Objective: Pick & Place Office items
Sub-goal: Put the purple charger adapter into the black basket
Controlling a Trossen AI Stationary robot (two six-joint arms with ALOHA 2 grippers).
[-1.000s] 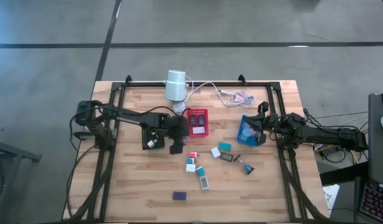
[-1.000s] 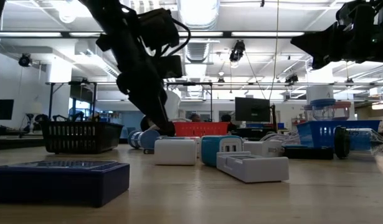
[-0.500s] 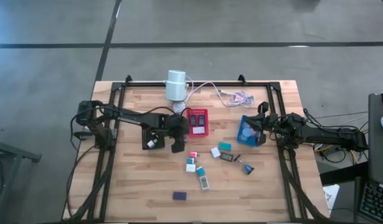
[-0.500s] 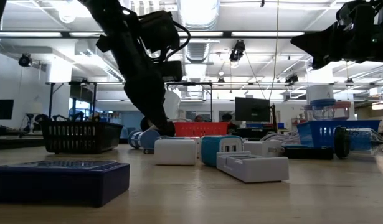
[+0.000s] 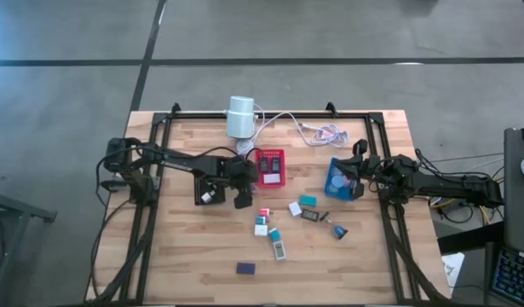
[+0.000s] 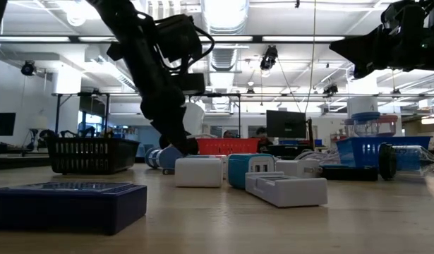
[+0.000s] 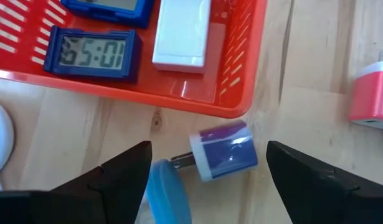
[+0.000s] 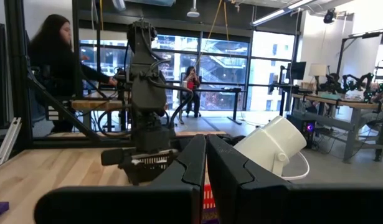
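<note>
Landmark: red tray [image 5: 271,167] on the bench [image 5: 185,247], holding two small blue digital clocks [image 7: 91,55] and a white block [image 7: 180,34].
Left gripper [image 5: 238,189]: just beside the red tray's near corner, low over the bench; jaws wide apart, holding nothing.
Purple plug [image 7: 224,150]: lies on the bench between the left fingers [image 7: 116,171], just outside the red tray's rim, next to a light blue disc [image 7: 165,193].
Pink block [image 7: 372,93]: on the bench, a little off from the red tray.
Other office items [image 5: 283,224]: scattered on the bench, in front of the red tray.
Dark blue block [image 5: 245,268]: alone, well apart from the red tray.
Right gripper [image 5: 355,170]: well apart from the red tray, over the blue tray [image 5: 341,178]; jaws pressed together, empty.
</note>
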